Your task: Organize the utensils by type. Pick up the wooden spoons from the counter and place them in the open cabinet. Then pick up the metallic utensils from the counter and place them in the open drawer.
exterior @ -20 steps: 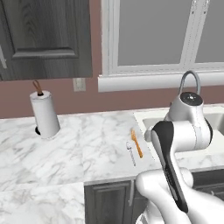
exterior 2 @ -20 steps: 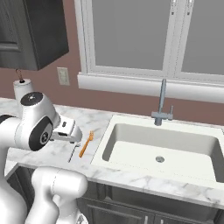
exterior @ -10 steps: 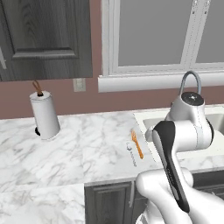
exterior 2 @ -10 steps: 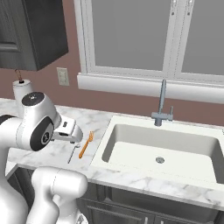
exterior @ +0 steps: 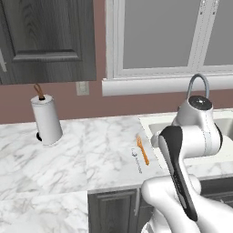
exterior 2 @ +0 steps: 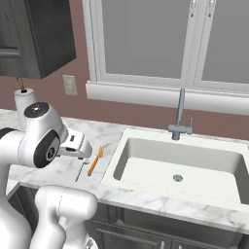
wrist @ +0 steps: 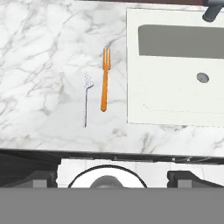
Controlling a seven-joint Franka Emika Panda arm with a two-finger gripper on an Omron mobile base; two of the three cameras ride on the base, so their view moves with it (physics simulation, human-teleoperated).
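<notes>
From the left base view, an orange fork [exterior: 143, 149] and a small silver spoon [exterior: 136, 159] lie side by side on the white marble counter [exterior: 82, 154], near the sink [exterior: 157, 127]. A paper towel roll [exterior: 45, 120] stands far to the left.

From the right base view, the gripper [exterior 2: 80, 146] hangs high above the counter, holding nothing.

In the hand view, the orange fork lies between the silver spoon and the sink, and the two dark fingertips [wrist: 43, 177] stand wide apart.
</notes>
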